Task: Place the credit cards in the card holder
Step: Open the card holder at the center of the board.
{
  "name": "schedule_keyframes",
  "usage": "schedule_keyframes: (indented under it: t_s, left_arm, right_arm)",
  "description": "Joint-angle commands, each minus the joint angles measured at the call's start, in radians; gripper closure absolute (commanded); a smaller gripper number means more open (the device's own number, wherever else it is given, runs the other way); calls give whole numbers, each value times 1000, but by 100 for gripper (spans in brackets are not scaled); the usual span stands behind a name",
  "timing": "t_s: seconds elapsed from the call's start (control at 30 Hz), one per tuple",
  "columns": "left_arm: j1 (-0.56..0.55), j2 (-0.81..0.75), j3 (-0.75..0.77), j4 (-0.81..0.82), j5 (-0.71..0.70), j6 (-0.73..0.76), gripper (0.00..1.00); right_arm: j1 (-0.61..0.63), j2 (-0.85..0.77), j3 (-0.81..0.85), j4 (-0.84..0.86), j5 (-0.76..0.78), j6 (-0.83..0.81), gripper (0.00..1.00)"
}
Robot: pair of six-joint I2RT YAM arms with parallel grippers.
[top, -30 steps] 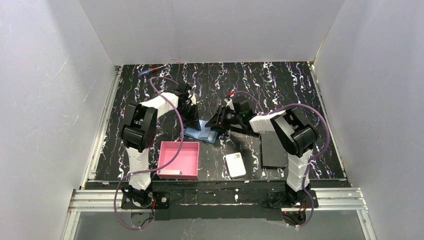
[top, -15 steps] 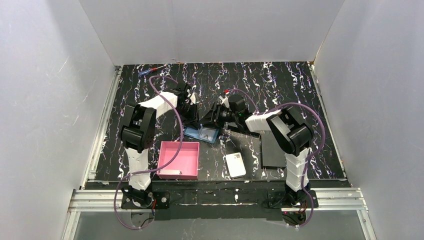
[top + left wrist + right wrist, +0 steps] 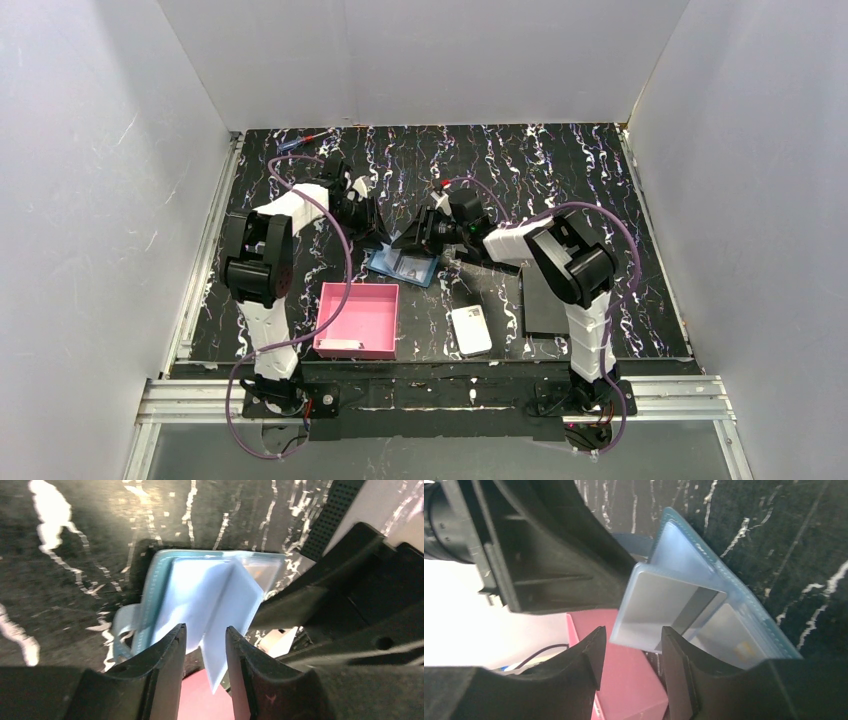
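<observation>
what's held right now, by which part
Left end effector stands open around the card holder's raised leaf; right end effector is open too, not gripping it.

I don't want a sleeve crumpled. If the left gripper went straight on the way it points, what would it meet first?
Most likely the card holder: its raised inner leaf stands ahead of the left gripper, reaching between the open jaws. Depth is unclear, but nothing looks nearer.

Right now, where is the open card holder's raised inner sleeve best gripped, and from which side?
Pinch the raised sleeve at its free edge, a finger on each flat face. It stands thin above the open card holder, hinged at the fold, so probably come from the free-edge side, where the right gripper is.
</observation>
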Motion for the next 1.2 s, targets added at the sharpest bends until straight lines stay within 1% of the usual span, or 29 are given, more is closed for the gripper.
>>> schedule_keyframes:
  t_s: [0.0,0.1,0.17,0.23,0.33,0.47,0.77,0.93,1.17]
  left_arm:
    - [-11,-60,-34,58,146,-40,67]
    - [-11,-60,-39,76,174,-48,68]
    - [-14,-61,-43,88,187,-57,72]
    - [-20,-59,-45,87,183,-59,73]
    - [-23,-56,-43,86,179,-59,73]
    - [-32,-58,-45,82,173,-55,75]
    - [-50,-50,-37,56,147,-39,76]
    - [-56,-48,-35,51,142,-36,77]
    - [-60,-46,-32,46,139,-34,77]
  right_arm:
    - [3,-23,46,-92,43,-100,47]
    - [3,-56,56,-226,100,-185,47]
    - [3,-78,52,-279,125,-225,45]
    - [4,-100,47,-317,140,-255,42]
    - [7,-117,41,-319,137,-270,36]
    - [20,-133,37,-310,145,-271,32]
    - [33,-134,57,-337,170,-279,34]
    - [35,-173,46,-339,170,-279,31]
    - [37,-181,42,-315,162,-262,30]
